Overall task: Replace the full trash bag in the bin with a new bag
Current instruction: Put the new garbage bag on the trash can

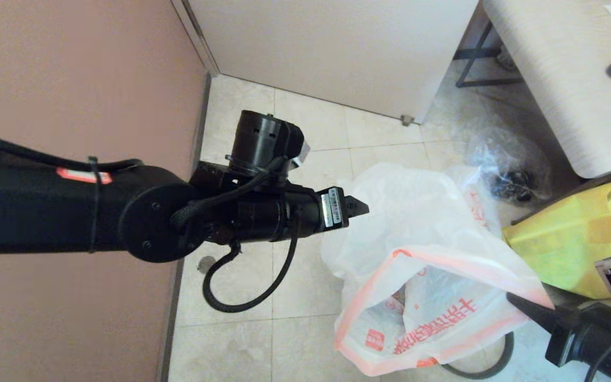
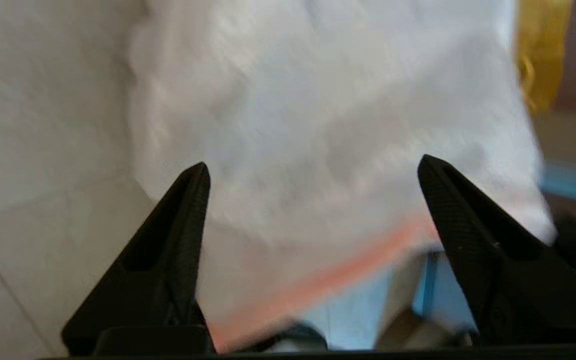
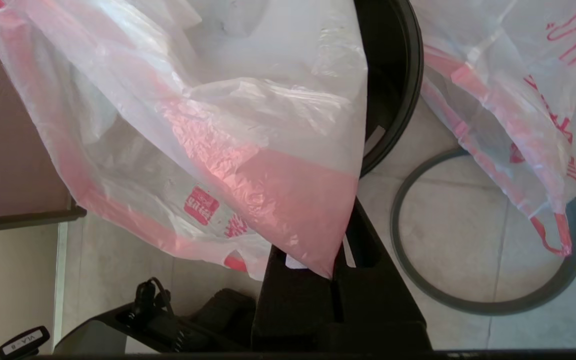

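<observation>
My right gripper (image 1: 517,302) (image 3: 338,237) is shut on the pink rim band of the new bag (image 1: 459,318) (image 3: 228,100), holding it up with its mouth open over the bin (image 3: 398,75). In the head view the bag hides the bin. Close beside the bag's far white side, my left gripper (image 1: 357,207) (image 2: 313,167) is open, with the bag (image 2: 318,125) and its pink band between the fingers but not pinched. The grey hoop (image 3: 396,225) (image 1: 504,355) lies on the floor. The full trash bag (image 3: 508,90) (image 1: 472,196) lies beyond, one handle over the hoop; its contents do not show.
A clear crinkly bag (image 1: 507,170) with dark contents lies by the table (image 1: 565,79). A big yellow bag (image 1: 565,239) stands at the right, close to my right arm. A pink wall (image 1: 72,79) is on the left and a white panel (image 1: 326,48) behind.
</observation>
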You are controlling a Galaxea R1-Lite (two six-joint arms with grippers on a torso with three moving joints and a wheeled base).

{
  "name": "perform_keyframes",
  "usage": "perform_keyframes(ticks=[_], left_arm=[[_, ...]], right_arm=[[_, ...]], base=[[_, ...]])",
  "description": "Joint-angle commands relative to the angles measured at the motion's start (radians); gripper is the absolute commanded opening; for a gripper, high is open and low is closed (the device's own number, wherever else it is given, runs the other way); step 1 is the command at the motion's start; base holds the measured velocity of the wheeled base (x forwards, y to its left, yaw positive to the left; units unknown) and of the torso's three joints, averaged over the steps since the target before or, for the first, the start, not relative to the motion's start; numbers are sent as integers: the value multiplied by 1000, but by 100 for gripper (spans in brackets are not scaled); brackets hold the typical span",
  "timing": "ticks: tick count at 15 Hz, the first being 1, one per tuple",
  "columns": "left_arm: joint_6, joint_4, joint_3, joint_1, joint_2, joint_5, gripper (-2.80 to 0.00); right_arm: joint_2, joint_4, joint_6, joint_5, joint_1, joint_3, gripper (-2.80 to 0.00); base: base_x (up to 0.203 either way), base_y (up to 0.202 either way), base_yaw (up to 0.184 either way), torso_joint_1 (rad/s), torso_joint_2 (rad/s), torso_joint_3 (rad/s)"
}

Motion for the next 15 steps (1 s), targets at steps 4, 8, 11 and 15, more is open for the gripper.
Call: perform_keyframes(ticks=[4, 8, 11, 15], left_arm=[[2, -90, -129, 26, 176, 40, -280], [3, -90, -413, 63, 325, 63, -280], [29, -26, -642, 49, 473, 64, -280], [141, -30, -638, -28, 664, 88, -280]], right_arm=[[-2, -9, 0, 2, 1, -1, -280], [-1, -7, -20, 5, 4, -2, -280], [2, -6, -27, 5, 3, 4, -280], [-2, -7, -41, 7, 5, -1, -280]], base=[[0, 0, 0, 0, 0, 0], [0, 0, 0, 0, 0, 0], [0, 0, 0, 0, 0, 0], [0, 0, 0, 0, 0, 0]])
